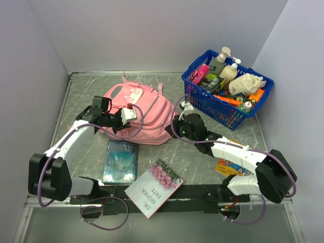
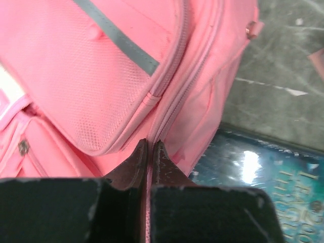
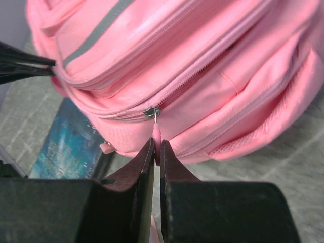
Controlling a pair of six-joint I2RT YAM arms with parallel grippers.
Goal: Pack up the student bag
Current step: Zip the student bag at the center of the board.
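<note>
The bag (image 1: 147, 119) lies flat on the table (image 1: 86, 96), a little left of centre and toward the far side, front pockets up. Judge it as soft and light: the fabric sags and creases, so it will drag and bunch rather than slide as one piece, and pulling on one spot will deform it. That makes the zip pull (image 3: 157, 132) the right place to work from, with a second hold to anchor the cloth. Your right gripper (image 3: 156, 147) has its fingers pressed together on that thin pink tab, just below the metal slider (image 3: 151, 112) at the bag's right side. Your left gripper (image 2: 150, 152) is closed too, pinching a fold of pink fabric along a seam at the bag's near-left edge. The tab is small and likely slippery, so expect it to slip out if you pull at an angle to the zip line. A teal book (image 1: 120, 162) lies just near of the bag, a white book (image 1: 154, 188) nearer again, and a blue basket (image 1: 212, 104) of bottles sits far right.
</note>
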